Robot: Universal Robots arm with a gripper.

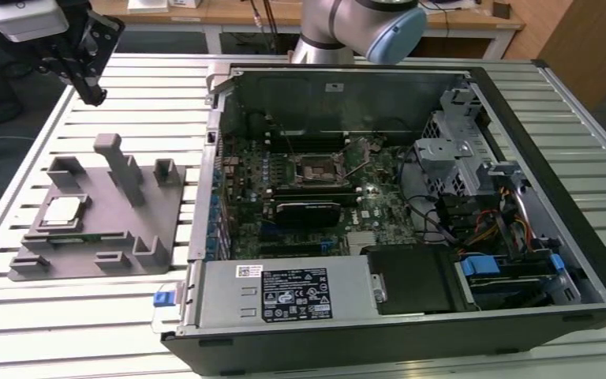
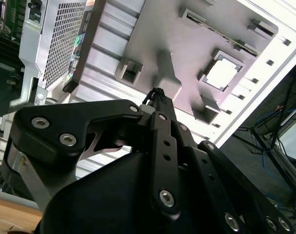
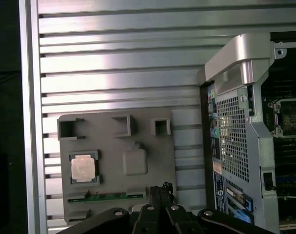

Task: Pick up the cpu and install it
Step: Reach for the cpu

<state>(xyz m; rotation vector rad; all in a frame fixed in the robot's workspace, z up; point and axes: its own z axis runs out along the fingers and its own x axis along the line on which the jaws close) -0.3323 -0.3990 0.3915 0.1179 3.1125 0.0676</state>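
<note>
The cpu [image 1: 63,210] is a small square chip with a shiny silver top. It lies flat in a recess of the grey fixture plate [image 1: 114,245], on the slatted table at the exterior view's left. Both wrist views show the cpu [image 3: 84,168] [image 2: 221,74] in its pocket. My gripper [image 1: 94,96] hangs high above the far end of the plate, well clear of the chip, fingers together and holding nothing. The motherboard socket [image 1: 317,167] sits open inside the computer case.
The open computer case [image 1: 555,158] lies on its side at the centre, with a black block [image 1: 308,213] below the socket and a power supply [image 1: 282,294] at the near edge. Grey posts [image 1: 124,170] rise from the fixture plate. A green memory stick [image 3: 111,196] lies in the plate.
</note>
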